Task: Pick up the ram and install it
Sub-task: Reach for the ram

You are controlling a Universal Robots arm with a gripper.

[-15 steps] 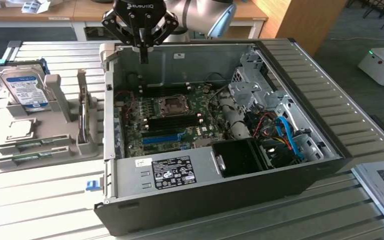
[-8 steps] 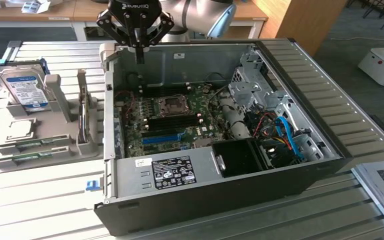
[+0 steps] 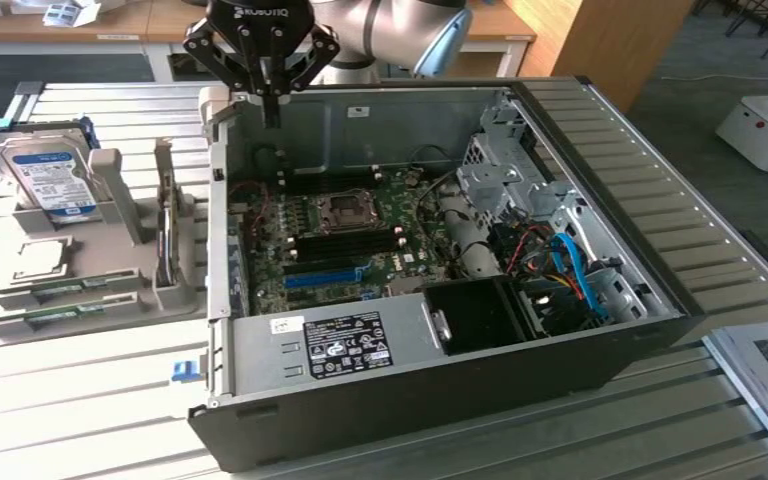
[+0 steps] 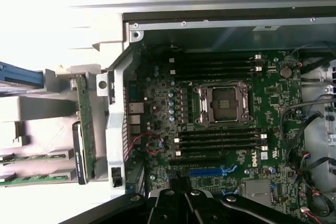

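Note:
The ram [image 4: 84, 121] is a long green board stick standing on edge in the grey holder [image 4: 31, 108], outside the computer case. In the exterior view the ram [image 3: 164, 225] stands to the left of the case. My gripper [image 3: 272, 108] hangs over the case's far left corner with its fingers shut and nothing between them. From the wrist, the gripper [image 4: 181, 188] sits over the motherboard [image 4: 157, 108]. Black memory slots [image 4: 218, 139] run on both sides of the processor socket [image 4: 223, 103].
A silver hard drive [image 3: 48, 175] stands in the holder at the exterior view's left. Two green ram sticks [image 3: 57, 292] stand on edge at the holder's front. Inside the open case [image 3: 357, 345] are drive cages [image 3: 511, 170], cables [image 3: 564, 265] and a black fan housing [image 3: 484, 315].

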